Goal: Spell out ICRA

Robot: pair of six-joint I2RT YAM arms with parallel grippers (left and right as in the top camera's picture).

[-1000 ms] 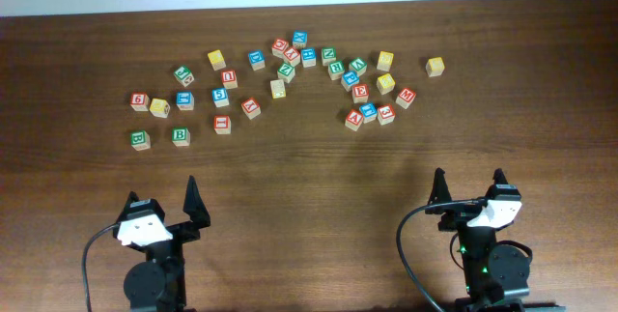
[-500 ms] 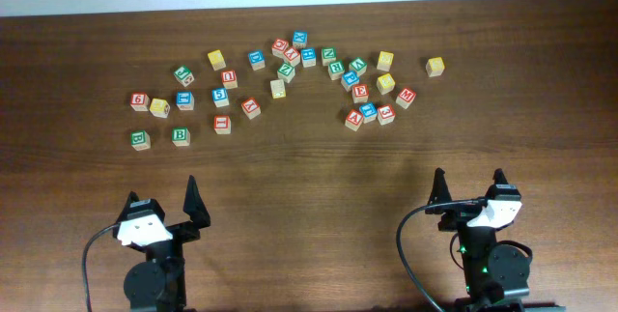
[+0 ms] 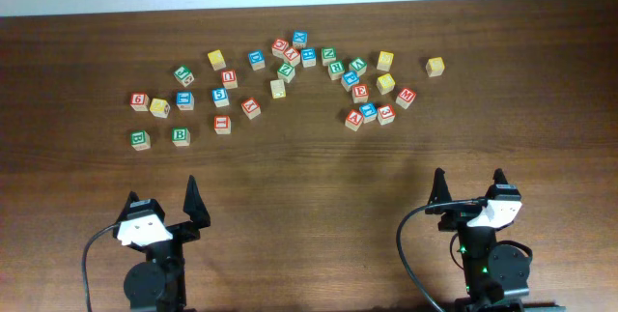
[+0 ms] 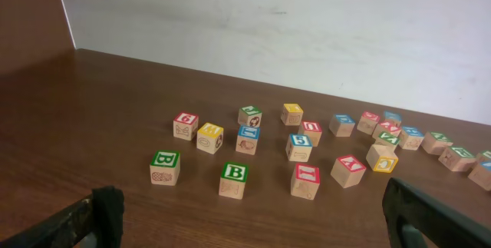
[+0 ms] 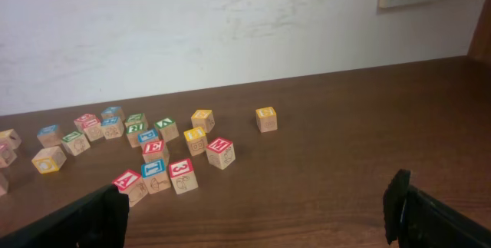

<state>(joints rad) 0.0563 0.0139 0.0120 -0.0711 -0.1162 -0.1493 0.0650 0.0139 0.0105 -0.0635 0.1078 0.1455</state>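
Overhead view of a dark wooden table (image 3: 309, 206); some thirty small letter cubes (image 3: 286, 70) lie scattered in a loose band across the far half, and the near half is bare.

The left gripper (image 3: 161, 192) and the right gripper (image 3: 469, 175) sit at the near edge, well apart from every cube; both have their jaws spread wide and hold nothing.

The red "I" cube (image 3: 222, 124) stands on the near left side of the scatter, with free room on all sides. The red "A" cube (image 3: 353, 118) sits at the near edge of the right cluster, just beside a blue cube (image 3: 369, 112). Which cubes are the yellow "C" and the green "R" cannot be read at this size.

No letter is placed yet, so the step in hand is likely the first pick. The "I" suits the left arm, being nearest to it. A good approach comes straight down from above, jaws straddling two opposite flat sides, letter face kept up. Set it toward the left of the bare near strip, leaving room for three more to its right. The "A" needs more care; its blue neighbour could be knocked.

Compared with the earlier overhead views, nothing differs; cubes and arms are exactly where they were.
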